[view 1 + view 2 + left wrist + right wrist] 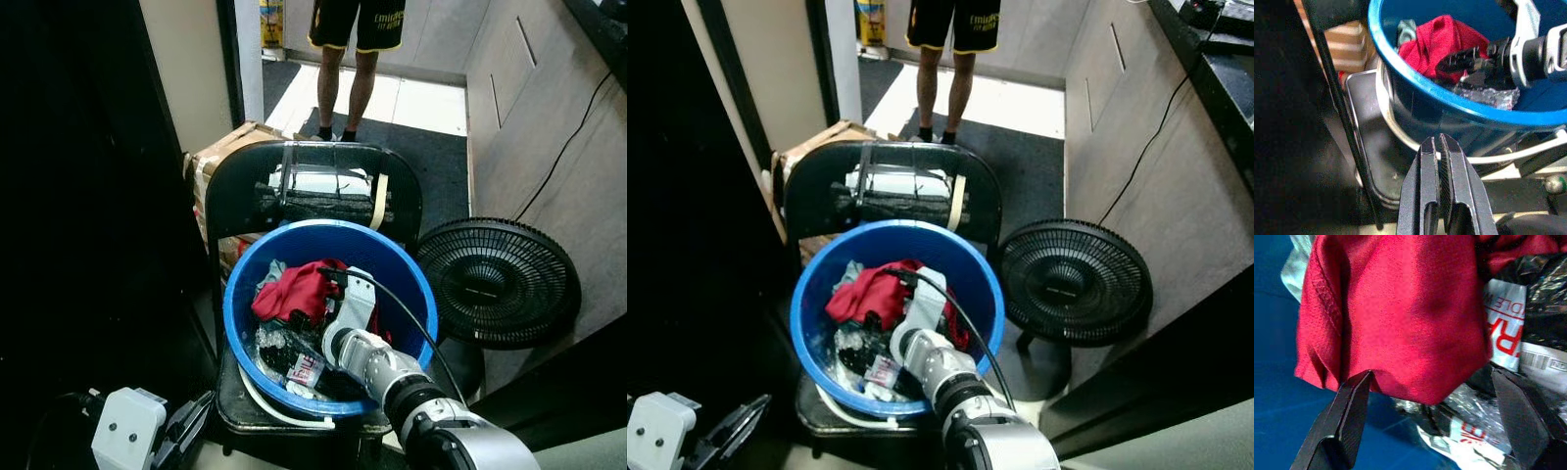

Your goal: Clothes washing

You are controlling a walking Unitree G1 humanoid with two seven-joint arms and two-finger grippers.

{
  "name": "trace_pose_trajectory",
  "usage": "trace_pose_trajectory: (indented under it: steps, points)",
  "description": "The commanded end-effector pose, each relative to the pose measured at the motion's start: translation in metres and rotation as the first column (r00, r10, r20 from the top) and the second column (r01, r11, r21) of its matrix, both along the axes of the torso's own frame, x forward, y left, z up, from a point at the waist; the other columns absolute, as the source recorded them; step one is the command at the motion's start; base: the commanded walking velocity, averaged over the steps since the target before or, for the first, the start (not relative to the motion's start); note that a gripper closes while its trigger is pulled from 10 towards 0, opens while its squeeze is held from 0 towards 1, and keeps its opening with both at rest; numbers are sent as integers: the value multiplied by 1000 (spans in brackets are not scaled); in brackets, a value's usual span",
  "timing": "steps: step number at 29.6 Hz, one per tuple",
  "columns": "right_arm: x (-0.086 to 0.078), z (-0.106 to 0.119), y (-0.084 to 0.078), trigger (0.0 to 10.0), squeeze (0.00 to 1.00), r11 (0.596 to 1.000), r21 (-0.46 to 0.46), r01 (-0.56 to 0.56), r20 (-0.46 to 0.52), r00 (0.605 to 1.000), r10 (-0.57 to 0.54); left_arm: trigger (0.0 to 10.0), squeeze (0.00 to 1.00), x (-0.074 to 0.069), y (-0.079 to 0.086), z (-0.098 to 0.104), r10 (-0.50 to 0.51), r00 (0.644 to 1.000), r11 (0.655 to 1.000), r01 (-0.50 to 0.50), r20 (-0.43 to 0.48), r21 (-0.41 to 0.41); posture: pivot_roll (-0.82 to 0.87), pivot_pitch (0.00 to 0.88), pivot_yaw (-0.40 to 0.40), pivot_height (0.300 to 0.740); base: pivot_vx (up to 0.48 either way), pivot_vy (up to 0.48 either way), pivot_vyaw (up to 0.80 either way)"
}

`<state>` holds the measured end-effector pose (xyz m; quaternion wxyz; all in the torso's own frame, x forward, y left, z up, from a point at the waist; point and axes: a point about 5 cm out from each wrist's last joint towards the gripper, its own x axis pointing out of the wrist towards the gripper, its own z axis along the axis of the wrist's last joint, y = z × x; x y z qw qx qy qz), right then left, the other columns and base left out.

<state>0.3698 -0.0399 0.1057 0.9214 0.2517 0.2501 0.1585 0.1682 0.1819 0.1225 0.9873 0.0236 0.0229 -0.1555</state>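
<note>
Surface: blue tub of clothes on black chair.
Room: fan on floor beside chair; person beyond.
Right gripper: jaws wide apart around red garment, not gripping.
Left gripper: jaws closed, empty, beside tub.

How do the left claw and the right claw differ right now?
The right claw is inside the blue tub, reaching at the red garment; the left claw sits outside, low beside the tub's wall. The right claw's fingers are spread wide around the garment's lower edge; the left claw's fingers are pressed together, holding nothing. Both have long black fingers.
</note>
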Motion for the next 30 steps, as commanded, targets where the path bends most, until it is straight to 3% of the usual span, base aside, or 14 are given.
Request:
trace_pose_trajectory:
  steps: [1,5,9,10,11,12,14,15,21,22,24,26,28,30]
  points:
    - [-8,-8,11,10000,1000,999,43,-28,-28,999,30,10000,0,-5,0,-1,10,1000,1000,-10,-24,-13,52,292,26,740,0,0,0]
    - [-9,-2,24,10000,1000,994,68,-90,42,995,88,10000,0,-6,1,0,21,999,1000,-22,-31,-13,58,303,32,740,0,0,0]
    - [-13,-2,33,10000,1000,991,64,-114,51,993,111,10000,0,-7,1,1,23,999,1000,-23,-37,-18,64,316,37,740,0,0,0]
    - [-15,-4,36,10000,906,991,62,-118,52,992,115,10000,0,-8,0,2,23,999,999,-24,-39,-21,67,324,39,740,0,0,0]
    - [-16,-4,37,10000,906,991,60,-119,53,992,116,10000,0,-8,0,2,23,999,999,-24,-41,-23,67,324,39,740,0,0,0]
    - [-16,-5,38,10000,231,991,63,-121,53,992,118,10000,0,-9,-1,2,24,999,999,-25,-42,-24,73,332,38,740,0,0,0]
    - [-17,-6,39,10000,231,990,67,-123,52,991,120,10000,0,-9,-1,3,24,999,999,-25,-43,-25,73,332,38,740,0,0,0]
    - [-18,-6,40,10000,0,988,78,-133,58,990,129,10000,0,-9,-1,3,25,999,999,-26,-45,-26,75,336,38,740,0,0,0]
    - [-23,-9,47,10000,0,982,88,-165,80,984,159,10000,0,-11,-1,3,49,997,998,-50,-52,-29,79,342,36,740,0,0,0]
    - [-25,-9,49,6941,0,980,93,-175,90,982,167,10000,0,-11,0,3,57,997,998,-59,-56,-27,82,346,38,740,0,0,0]
    - [-26,-9,51,6941,0,979,97,-182,96,980,172,10000,0,-11,0,3,62,996,998,-64,-58,-26,82,346,38,740,0,0,0]
    - [-28,-9,55,1216,0,976,97,-196,111,976,185,10000,0,-11,1,3,70,996,997,-72,-61,-24,82,349,42,740,0,0,0]
    - [-30,-9,58,0,0,973,103,-205,119,974,193,10000,0,-11,2,4,76,995,997,-77,-62,-23,82,350,43,740,0,0,0]
    - [-30,-9,60,0,0,972,106,-210,121,973,197,10000,0,-11,2,4,77,995,997,-78,-62,-22,82,350,43,740,0,0,0]
